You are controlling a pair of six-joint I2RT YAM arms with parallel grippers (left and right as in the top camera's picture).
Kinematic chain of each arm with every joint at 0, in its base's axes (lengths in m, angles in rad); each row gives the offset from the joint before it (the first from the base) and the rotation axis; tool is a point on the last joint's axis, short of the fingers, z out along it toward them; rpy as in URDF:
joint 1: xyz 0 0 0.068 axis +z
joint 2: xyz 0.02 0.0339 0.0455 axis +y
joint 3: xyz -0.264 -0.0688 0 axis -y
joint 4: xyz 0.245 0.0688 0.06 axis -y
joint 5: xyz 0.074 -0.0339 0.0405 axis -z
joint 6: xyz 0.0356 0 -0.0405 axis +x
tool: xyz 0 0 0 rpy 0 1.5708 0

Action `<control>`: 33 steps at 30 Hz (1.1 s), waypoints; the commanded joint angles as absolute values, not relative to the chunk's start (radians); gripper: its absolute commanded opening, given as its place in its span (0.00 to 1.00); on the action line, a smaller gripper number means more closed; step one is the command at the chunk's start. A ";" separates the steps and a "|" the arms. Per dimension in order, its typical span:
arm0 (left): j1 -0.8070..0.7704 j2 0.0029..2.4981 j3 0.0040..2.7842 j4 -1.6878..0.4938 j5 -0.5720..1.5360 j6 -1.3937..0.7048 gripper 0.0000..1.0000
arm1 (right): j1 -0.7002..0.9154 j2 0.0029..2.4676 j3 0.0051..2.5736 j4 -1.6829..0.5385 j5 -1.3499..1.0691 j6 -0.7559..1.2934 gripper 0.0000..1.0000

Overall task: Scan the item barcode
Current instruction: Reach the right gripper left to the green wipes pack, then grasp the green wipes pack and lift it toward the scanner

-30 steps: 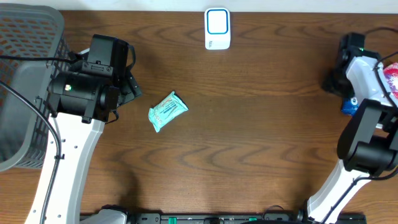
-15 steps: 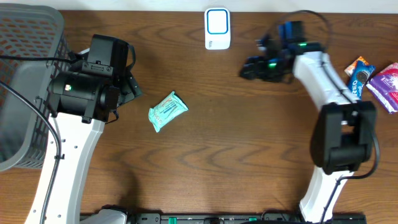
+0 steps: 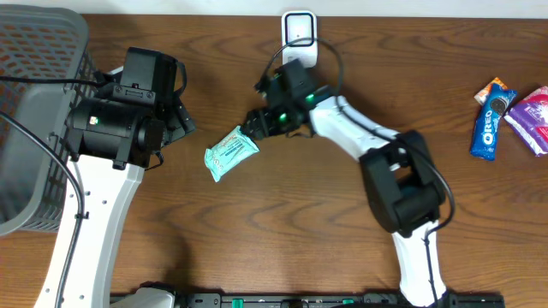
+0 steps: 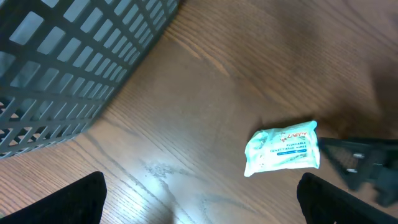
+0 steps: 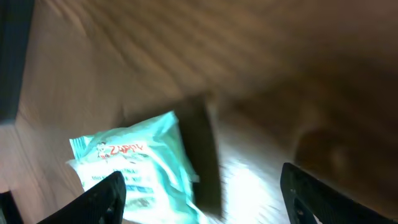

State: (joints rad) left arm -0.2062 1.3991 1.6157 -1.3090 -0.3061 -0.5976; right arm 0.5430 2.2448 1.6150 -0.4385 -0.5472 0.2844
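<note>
Far left: grey basket (image 3: 34,94), not involved right now.

Your left gripper (image 4: 199,208) hangs beside the basket with its jaws spread wide and nothing in them. Leave it parked.

The wipes pack (image 3: 231,152) lies flat on the table (image 3: 342,231), label side up, between the two arms and tilted on a diagonal. No barcode shows on the upper face, so I'd guess it's underneath, but I can't tell from here.

Your right gripper (image 3: 257,124) sits just beside the pack's upper-right end. Its jaws are apart and empty. In the right wrist view the pack lies off toward one finger rather than centred in the gap. That view is blurred, so contact is unclear.

My read on the step: reach for the pick, grasp not yet made.

Next move calls for:
- centre the gap over the pack, across its short side
- come down, then close
- lift and carry it to the scanner (image 3: 299,38) at the table's back edge, close behind the gripper
- expect to turn the pack so the hidden face meets the scanner window

Far right: an Oreo pack (image 3: 490,120) and a purple pack (image 3: 531,115), well apart from all this.
</note>
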 commanded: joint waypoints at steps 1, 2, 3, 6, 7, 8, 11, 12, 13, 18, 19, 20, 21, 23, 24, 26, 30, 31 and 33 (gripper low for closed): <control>-0.203 1.403 1.623 -1.313 -0.326 -0.587 0.98 | 0.570 2.274 1.620 -0.431 -0.565 0.349 0.73; -0.203 1.403 1.623 -1.313 -0.326 -0.587 0.98 | 0.578 2.277 1.620 -0.434 -0.574 0.355 0.72; -0.203 1.403 1.623 -1.313 -0.326 -0.587 0.98 | 0.583 2.284 1.620 -0.434 -0.581 0.363 0.70; -0.203 1.403 1.623 -1.313 -0.326 -0.587 0.98 | 0.596 2.300 1.620 -0.434 -0.624 0.376 0.64; -0.203 1.403 1.623 -1.313 -0.326 -0.587 0.98 | 0.601 2.307 1.620 -0.436 -0.635 0.378 0.62; -0.203 1.403 1.623 -1.313 -0.326 -0.587 0.98 | 0.604 2.312 1.620 -0.438 -0.639 0.378 0.61; -0.203 1.403 1.623 -1.313 -0.326 -0.587 0.98 | 0.614 2.333 1.620 -0.446 -0.656 0.389 0.49; -0.203 1.403 1.623 -1.313 -0.326 -0.587 0.98 | 0.615 2.337 1.620 -0.448 -0.665 0.389 0.34; -0.203 1.403 1.623 -1.312 -0.326 -0.587 0.98 | 0.615 2.340 1.620 -0.450 -0.678 0.392 0.22; -0.203 1.403 1.623 -1.312 -0.326 -0.587 0.98 | 0.612 2.334 1.621 -0.453 -0.687 0.396 0.01; -0.203 1.403 1.623 -1.313 -0.326 -0.587 0.98 | 0.609 2.326 1.621 -0.453 -0.687 0.395 0.01; -0.203 1.403 1.623 -1.313 -0.326 -0.587 0.98 | 0.603 2.316 1.621 -0.455 -0.685 0.386 0.01; -0.203 1.403 1.623 -1.313 -0.326 -0.587 0.98 | 0.595 2.303 1.621 -0.459 -0.675 0.384 0.01; -0.203 1.403 1.623 -1.313 -0.326 -0.587 0.98 | 0.579 2.268 1.621 -0.472 -0.626 0.384 0.01; -0.203 1.403 1.623 -1.313 -0.326 -0.587 0.98 | 0.571 2.246 1.621 -0.482 -0.589 0.384 0.01; -0.203 1.403 1.623 -1.313 -0.326 -0.587 0.98 | 0.556 2.187 1.621 -0.519 -0.478 0.377 0.01; -0.203 1.403 1.623 -1.313 -0.326 -0.587 0.98 | 0.543 2.065 1.621 -0.621 -0.250 0.336 0.01; -0.203 1.403 1.623 -1.313 -0.326 -0.587 0.98 | 0.542 2.034 1.621 -0.649 -0.194 0.329 0.01; -0.203 1.403 1.623 -1.313 -0.326 -0.587 0.98 | 0.542 1.980 1.621 -0.706 -0.075 0.314 0.01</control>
State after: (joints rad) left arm -0.2062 1.3991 1.6157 -1.3090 -0.3061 -0.5976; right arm 0.5468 2.0869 1.6184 -0.6727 -0.3195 0.3546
